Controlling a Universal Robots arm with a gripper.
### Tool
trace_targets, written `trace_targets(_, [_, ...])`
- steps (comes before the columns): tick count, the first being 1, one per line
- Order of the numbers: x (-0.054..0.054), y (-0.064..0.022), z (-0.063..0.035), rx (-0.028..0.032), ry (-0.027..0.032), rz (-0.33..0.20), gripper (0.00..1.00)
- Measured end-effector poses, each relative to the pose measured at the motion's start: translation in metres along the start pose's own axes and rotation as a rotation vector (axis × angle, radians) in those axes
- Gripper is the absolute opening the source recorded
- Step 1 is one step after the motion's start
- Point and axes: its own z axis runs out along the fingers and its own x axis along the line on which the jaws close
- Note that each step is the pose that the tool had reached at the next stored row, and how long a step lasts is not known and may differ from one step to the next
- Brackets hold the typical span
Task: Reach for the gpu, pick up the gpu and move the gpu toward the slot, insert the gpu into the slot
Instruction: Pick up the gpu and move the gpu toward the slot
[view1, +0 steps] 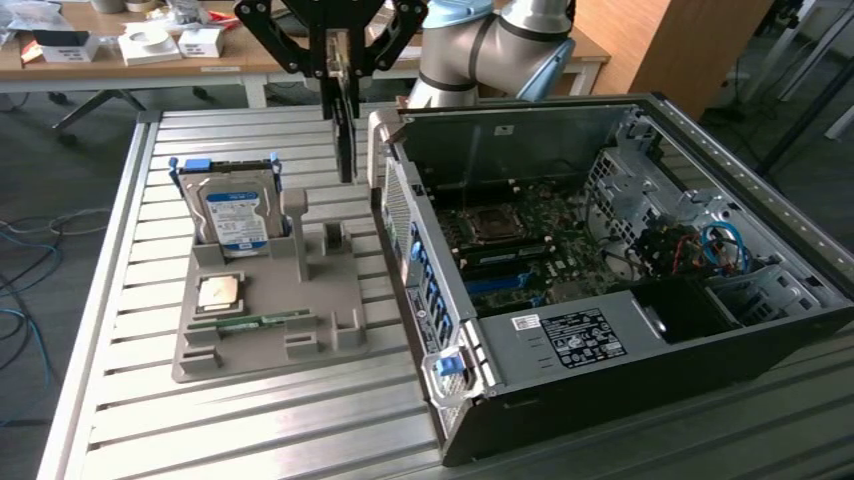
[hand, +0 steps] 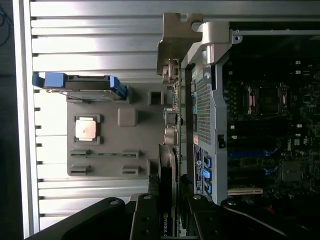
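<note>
My gripper is shut on the gpu, a thin dark card that hangs edge-on and upright above the table. The card sits between the grey holder and the open computer case, just outside the case's near wall. In the wrist view the gripper clamps the gpu from both sides, and the card's pale metal bracket sticks out at its far end. The green motherboard lies inside the case. A long black strip beside the blue ones looks like the slot, and the card is well clear of it.
A grey holder on the slatted metal table carries a blue-labelled hard drive, a square processor chip and a slim green memory stick. The case holds a power supply and drive cages with cables.
</note>
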Motion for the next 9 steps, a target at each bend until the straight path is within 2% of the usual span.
trace_targets(9, [-0.017,0.0008,0.0004,-0.0014,0.0001,0.0,0.27])
